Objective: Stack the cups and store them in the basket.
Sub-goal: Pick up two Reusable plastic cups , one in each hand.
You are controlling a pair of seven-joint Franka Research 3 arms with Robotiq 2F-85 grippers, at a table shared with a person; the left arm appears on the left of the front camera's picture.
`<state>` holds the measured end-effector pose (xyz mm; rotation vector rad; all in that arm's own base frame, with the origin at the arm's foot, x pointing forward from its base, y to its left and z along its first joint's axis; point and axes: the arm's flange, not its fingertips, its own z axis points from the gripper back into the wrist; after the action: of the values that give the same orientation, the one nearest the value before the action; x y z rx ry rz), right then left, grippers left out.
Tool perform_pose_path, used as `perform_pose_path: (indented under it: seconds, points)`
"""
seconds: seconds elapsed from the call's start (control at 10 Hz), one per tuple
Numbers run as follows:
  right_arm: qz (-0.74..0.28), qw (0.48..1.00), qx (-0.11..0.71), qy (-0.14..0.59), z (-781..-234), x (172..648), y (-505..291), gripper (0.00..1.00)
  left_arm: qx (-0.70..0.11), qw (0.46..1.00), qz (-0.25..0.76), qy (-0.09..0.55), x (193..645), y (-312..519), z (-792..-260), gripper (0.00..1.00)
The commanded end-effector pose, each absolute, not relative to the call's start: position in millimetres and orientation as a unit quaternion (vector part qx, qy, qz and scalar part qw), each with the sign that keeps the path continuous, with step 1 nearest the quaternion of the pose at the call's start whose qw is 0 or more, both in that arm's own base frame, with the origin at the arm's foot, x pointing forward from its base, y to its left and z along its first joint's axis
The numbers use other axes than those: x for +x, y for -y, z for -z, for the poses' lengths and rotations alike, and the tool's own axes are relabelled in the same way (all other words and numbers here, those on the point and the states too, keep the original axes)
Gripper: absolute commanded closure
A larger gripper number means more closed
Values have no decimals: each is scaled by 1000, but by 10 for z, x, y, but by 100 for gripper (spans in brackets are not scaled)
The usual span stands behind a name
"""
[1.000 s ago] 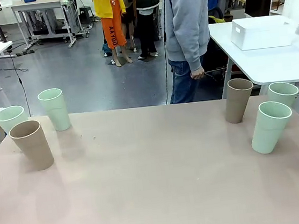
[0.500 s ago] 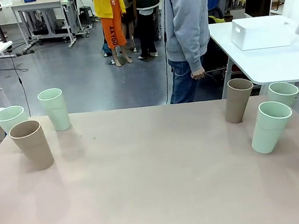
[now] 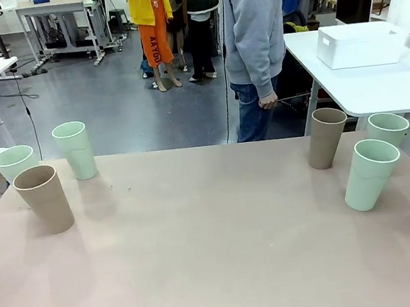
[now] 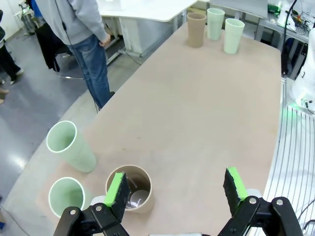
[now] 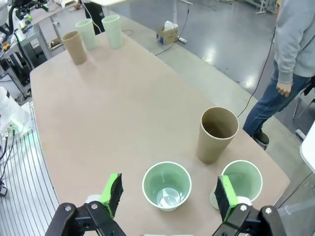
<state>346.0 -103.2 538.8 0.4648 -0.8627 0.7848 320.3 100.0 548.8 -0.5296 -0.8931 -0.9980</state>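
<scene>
Progress, as I judge it from my station, is nil: none of the six cups is nested in another and none sits in the basket. Reading across the table [image 3: 217,256] from its left end, my left gripper [image 4: 176,187] hangs above that end, jaws spread wide with nothing between them. Below it stand the corner mint cup [image 3: 15,166] at the table's far left corner, the left tan cup [image 3: 44,198] just on my side of it, and the far-edge mint cup [image 3: 76,150] by the table's far edge. All three are upright, mouths up, close together but apart. A person [image 3: 255,37] stands beyond the table's far edge, hand [image 3: 267,102] hanging down, taking no part that I can see. At the table's right end the right tan cup [image 3: 327,136] stands by the far edge, the near mint cup [image 3: 370,174] nearer my side, and the right corner mint cup [image 3: 387,130] at the far right corner, again upright and separate. My right gripper [image 5: 169,194] hovers over that end, fingers fully apart and empty, the near mint cup under the gap. The basket [image 3: 359,45] is off the table altogether, on a white side table [image 3: 375,89] beyond its far right corner; I cannot see inside it. By my reckoning everything is left: gather six cups into a stack, then carry it to the basket.
</scene>
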Motion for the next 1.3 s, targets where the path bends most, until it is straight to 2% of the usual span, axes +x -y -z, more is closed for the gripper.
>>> perform_pose_path:
  seconds: [0.0, 1.2]
  points:
    - [-376, 800, 221, 413, -5389, 3479, 1059, 0, -246, 741, 464, 418, 3219, -1008, -5499, 0]
    - [-376, 800, 221, 413, -5389, 3479, 1059, 0, -246, 741, 464, 418, 3219, -1008, -5499, 0]
